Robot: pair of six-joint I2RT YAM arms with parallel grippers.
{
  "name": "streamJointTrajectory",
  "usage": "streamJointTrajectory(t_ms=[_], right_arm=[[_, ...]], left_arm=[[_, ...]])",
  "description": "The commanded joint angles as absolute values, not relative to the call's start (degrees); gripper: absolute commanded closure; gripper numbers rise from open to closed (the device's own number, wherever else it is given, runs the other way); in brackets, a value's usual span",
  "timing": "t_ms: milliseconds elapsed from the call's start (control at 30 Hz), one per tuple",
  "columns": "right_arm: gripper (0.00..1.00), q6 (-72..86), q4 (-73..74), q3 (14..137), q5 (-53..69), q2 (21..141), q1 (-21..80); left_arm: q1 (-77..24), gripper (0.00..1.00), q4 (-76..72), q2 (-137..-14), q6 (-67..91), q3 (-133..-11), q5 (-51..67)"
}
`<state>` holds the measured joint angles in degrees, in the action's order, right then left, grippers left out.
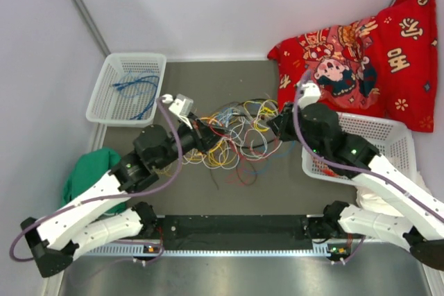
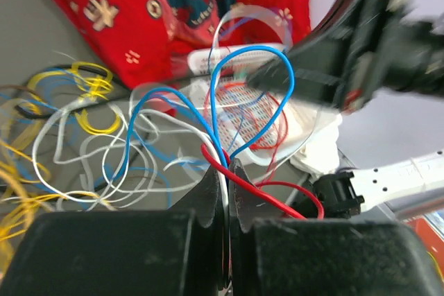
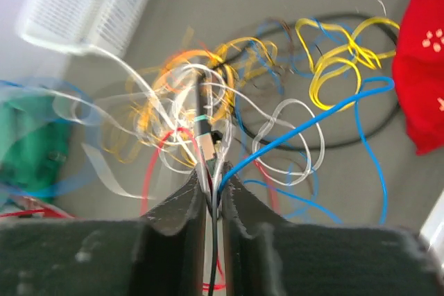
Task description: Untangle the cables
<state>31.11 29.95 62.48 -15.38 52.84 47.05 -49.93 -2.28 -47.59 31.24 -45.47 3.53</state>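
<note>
Your left gripper (image 2: pixel 227 168) was pressed fully shut at the left side of the cables (image 1: pixel 232 136), with a blue cable (image 2: pixel 243 52) and a red cable (image 2: pixel 267 190) pinched between its fingers. The blue one rose out of the jaws in a tall loop, and the red one ran off to the right across one finger. Your right gripper (image 3: pixel 214 181) was closed down to a sliver at the right side of the same tangle, with a blue strand (image 3: pixel 312 121) and several pale wires running into the gap. Whether that strand was the cable the left gripper held, I could not tell, as both wrist views were smeared. The tangle lay in the middle of the table (image 1: pixel 222 81), between the two grippers, a loose heap of yellow, white, orange, red, blue and black loops. Bright yellow loops (image 3: pixel 340 57) lay along its far side and a few red and blue ends trailed toward the near edge. A white basket (image 1: pixel 97 102) stood at the far left corner with a blue lead (image 1: pixel 137 90) lying inside it. A second white basket (image 1: pixel 399 133) sat at the right, partly under your right arm. A red printed cloth (image 1: pixel 361 60) lay just behind that basket in the far right corner, and a green cloth (image 1: pixel 87 175) lay at the near left beside your left arm.
</note>
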Motion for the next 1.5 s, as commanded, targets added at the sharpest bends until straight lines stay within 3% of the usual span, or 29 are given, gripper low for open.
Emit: streamJointTrajectory(t_ms=[0, 33, 67, 167, 267, 367, 633, 1000, 1100, 1200, 1233, 1267, 1333, 1367, 1400, 1433, 1467], right_arm=[[0.78, 30.59, 29.62, 60.38, -14.43, 56.33, 46.41], [0.69, 30.15, 29.62, 60.38, -12.85, 57.29, 46.41], [0.47, 29.97, 29.79, 60.55, -10.40, 58.35, 46.41], [0.19, 30.15, 29.97, 61.52, -9.23, 57.40, 46.49], [0.08, 29.62, 28.04, 62.84, -8.97, 53.72, 46.41], [0.08, 29.44, 25.32, 64.60, -5.65, 51.86, 46.49], [0.29, 31.81, 16.28, 64.42, 4.46, 54.57, 46.49], [0.31, 35.77, 7.82, 65.65, 16.17, 63.89, 46.49], [0.42, 35.60, 8.61, 67.58, 17.84, 66.96, 46.58], [0.66, 35.33, 8.79, 68.20, 17.93, 68.29, 46.85], [0.84, 35.25, 9.40, 68.38, 16.45, 68.29, 46.85], [0.92, 34.98, 9.49, 68.47, 15.48, 67.86, 46.85], [1.00, 33.67, 11.06, 69.08, 12.15, 65.93, 46.85], [1.00, 32.88, 11.68, 69.52, 11.26, 65.13, 46.85], [1.00, 31.30, 12.65, 70.74, 10.29, 64.60, 46.93], [1.00, 30.33, 15.01, 71.53, 8.37, 63.56, 46.85], [1.00, 29.45, 16.51, 72.41, 7.39, 63.11, 46.85]], left_arm=[[-49.83, 1.00, 19.15, -46.67, 26.28, -53.43, -3.51], [-49.83, 1.00, 19.42, -46.67, 26.19, -54.13, -3.60], [-49.83, 1.00, 19.34, -46.76, 26.37, -54.23, -3.60], [-49.83, 1.00, 17.67, -47.37, 26.63, -53.35, -2.64], [-49.83, 1.00, 16.61, -48.60, 26.63, -52.47, -2.11], [-49.83, 1.00, 15.12, -49.22, 26.10, -51.51, -1.50], [-49.83, 1.00, 12.22, -50.36, 26.10, -50.71, 1.39], [-49.83, 1.00, 10.28, -50.36, 26.98, -49.48, 2.90], [-49.83, 1.00, 10.02, -50.19, 27.33, -49.05, 2.99], [-49.83, 1.00, 9.49, -50.19, 27.60, -48.69, 2.99], [-49.83, 1.00, 9.49, -50.19, 27.51, -48.60, 2.99], [-49.83, 1.00, 9.58, -50.27, 27.51, -48.60, 2.90], [-49.83, 0.99, 10.45, -50.19, 27.94, -48.78, 1.24], [-49.83, 0.89, 13.33, -50.19, 28.30, -49.21, -3.38], [-49.83, 0.56, 15.62, -50.27, 28.65, -50.26, -6.56], [-49.83, 0.14, 17.65, -50.53, 29.26, -50.88, -9.29], [-49.83, 0.01, 21.67, -50.80, 29.27, -51.58, -14.80]])
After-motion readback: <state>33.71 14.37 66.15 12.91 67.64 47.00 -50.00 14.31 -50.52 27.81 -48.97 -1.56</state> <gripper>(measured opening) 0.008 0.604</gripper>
